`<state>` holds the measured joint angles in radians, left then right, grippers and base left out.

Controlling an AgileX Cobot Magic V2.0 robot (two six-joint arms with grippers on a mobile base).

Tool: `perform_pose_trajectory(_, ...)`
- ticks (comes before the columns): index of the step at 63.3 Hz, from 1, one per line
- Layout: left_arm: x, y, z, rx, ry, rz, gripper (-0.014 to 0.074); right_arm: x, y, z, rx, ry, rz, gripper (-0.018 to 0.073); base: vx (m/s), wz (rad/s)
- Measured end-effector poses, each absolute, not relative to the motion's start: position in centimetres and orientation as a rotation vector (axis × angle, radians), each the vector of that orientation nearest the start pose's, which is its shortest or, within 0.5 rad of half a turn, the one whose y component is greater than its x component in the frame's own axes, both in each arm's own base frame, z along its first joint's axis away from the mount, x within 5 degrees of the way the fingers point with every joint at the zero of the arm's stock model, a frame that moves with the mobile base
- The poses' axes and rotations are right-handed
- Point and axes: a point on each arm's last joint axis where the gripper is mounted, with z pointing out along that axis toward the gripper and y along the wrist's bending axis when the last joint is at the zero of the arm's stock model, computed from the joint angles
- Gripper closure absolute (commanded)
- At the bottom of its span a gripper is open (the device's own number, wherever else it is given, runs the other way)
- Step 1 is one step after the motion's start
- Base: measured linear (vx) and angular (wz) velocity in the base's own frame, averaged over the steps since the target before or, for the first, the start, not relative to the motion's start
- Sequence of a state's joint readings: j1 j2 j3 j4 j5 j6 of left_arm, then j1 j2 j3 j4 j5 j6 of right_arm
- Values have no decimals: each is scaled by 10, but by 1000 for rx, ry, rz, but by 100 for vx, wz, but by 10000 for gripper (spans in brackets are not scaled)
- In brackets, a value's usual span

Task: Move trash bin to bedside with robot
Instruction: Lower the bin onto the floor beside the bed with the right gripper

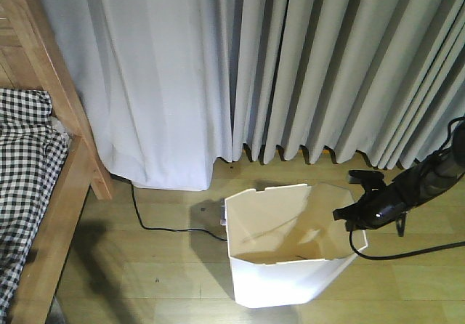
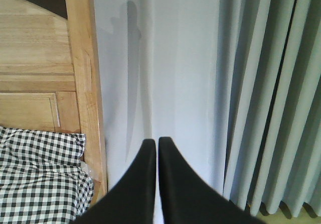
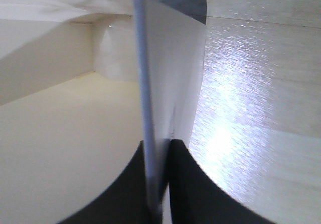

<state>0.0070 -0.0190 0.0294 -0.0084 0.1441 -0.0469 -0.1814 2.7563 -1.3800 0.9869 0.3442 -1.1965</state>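
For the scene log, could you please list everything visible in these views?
trash bin: one, white, on the floor below the curtains
bed frame: one, light-brown wood, at left
bedding: one, black-and-white checked, on the bed
curtains: pale grey, pleated, across the back
cable: one, black, on the floor left of the bin
floor: light wood
right tool: black, shut on the bin's right rim
left tool: black, shut, empty

No writing, brand or number could be read in any view. The bin (image 1: 280, 280) showed only plain white walls.
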Motion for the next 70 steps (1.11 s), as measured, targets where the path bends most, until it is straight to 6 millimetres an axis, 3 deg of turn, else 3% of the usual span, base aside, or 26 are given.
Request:
perform_pose_trajectory(18,56,0,191,-50,1637,-38,602,379,-34,-158,-21,2912,537,562,0,0)
perform_pose_trajectory(40,56,0,191,-50,1637,-38,602,373,-32,-197,38,2925,544,562,0,0)
perform_pose_trajectory(70,56,0,191,-50,1637,-38,602,372,-10,-215,44,2942,477,556,0,0)
